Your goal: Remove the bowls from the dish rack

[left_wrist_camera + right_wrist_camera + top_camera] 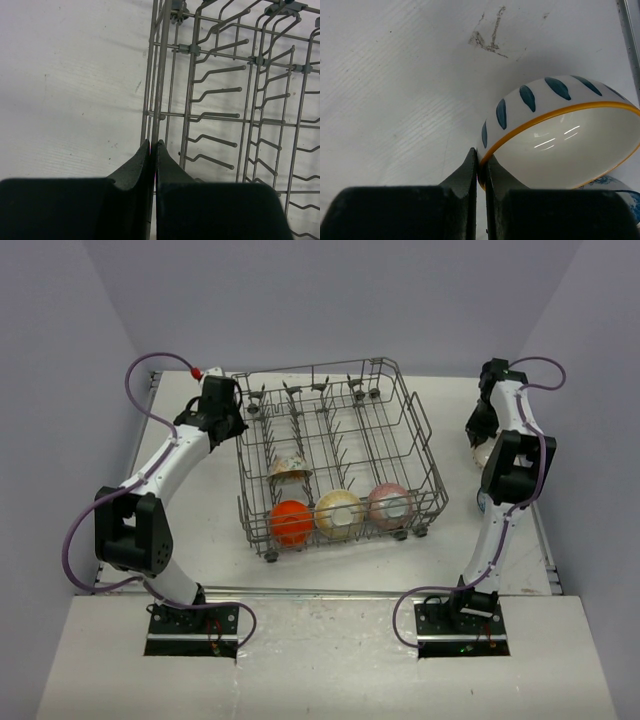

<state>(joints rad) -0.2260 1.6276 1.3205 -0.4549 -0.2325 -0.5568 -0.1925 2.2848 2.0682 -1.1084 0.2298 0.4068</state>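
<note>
The grey wire dish rack (420, 430) stands mid-table. Along its near side sit an orange bowl (291, 521), a cream-yellow bowl (338, 512) and a pink bowl (390, 504). A whitish bowl (290, 468) leans on the tines behind them. My left gripper (154, 143) is shut at the rack's left rim wire (156, 75), which runs in between its tips. Right of the rack, my right gripper (481, 152) is shut on the rim of a white bowl (560, 145) with blue leaf marks and a yellow edge, low over the table. A blue-and-white patterned bowl (622, 189) lies just in front of it.
The white table (200, 530) ends at a raised edge on the right, close to the right arm (515, 465). Grey walls close in the back and both sides. The rack's upright tines (220, 92) fill its left half.
</note>
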